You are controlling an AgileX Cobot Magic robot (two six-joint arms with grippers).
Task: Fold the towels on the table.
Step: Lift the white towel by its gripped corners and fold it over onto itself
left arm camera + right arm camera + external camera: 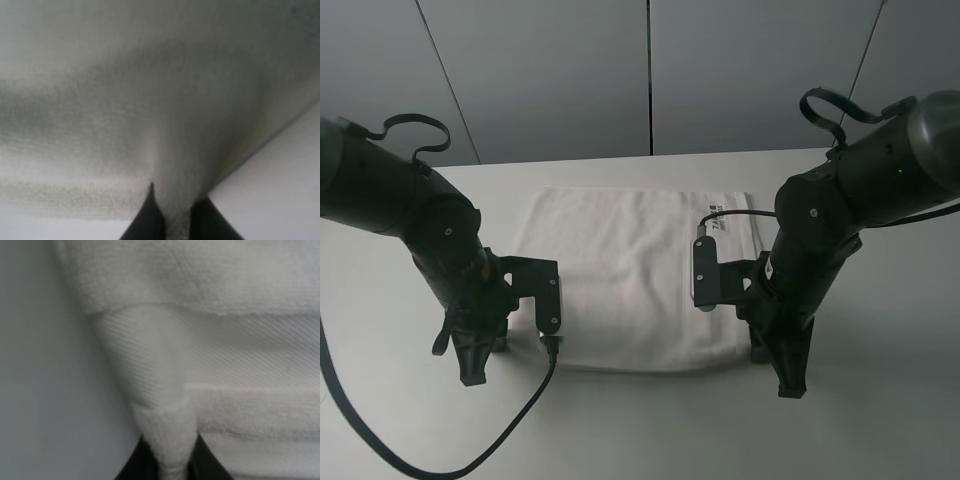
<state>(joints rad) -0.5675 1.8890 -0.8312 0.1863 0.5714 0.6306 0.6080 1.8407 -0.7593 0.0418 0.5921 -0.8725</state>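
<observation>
Open table (720,430) lies all round the towel (620,270).

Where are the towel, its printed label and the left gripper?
towel (620,280), high view, middle of the cloth.
label (728,226), high view, grey print near the far right corner.
left gripper (176,200), left wrist view, pinched cloth between its fingertips.

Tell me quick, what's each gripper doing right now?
Left gripper: closed, fingers pinching the towel.
Right gripper: closed, fingers pinching a fold of the towel at its hem.
</observation>
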